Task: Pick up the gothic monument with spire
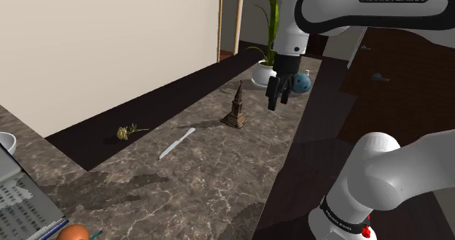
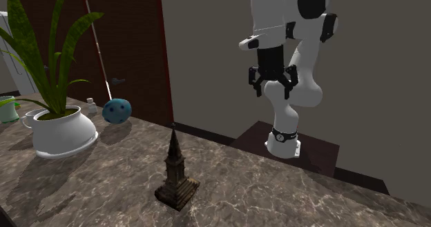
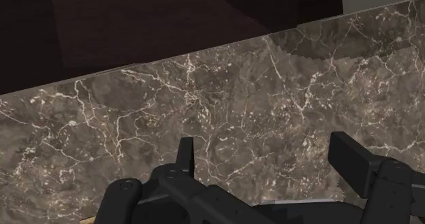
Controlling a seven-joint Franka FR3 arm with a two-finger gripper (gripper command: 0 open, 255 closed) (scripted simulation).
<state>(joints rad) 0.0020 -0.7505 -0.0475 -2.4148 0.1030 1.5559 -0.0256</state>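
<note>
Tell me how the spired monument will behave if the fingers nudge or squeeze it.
The monument is tall and narrow on a small stepped base, so a nudge near the spire would probably tip it. It looks rigid. The spire tapers, so the open gripper may slip there; lower down seems safer.

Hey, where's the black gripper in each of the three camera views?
Shoulder view: gripper upper centre-right, hanging open, right of the spired monument.
Second exterior view: gripper upper centre-right, above and right of the spired monument.
Wrist view: its open fingers over marble.
Shared landmark: the brown marble counter.
</note>
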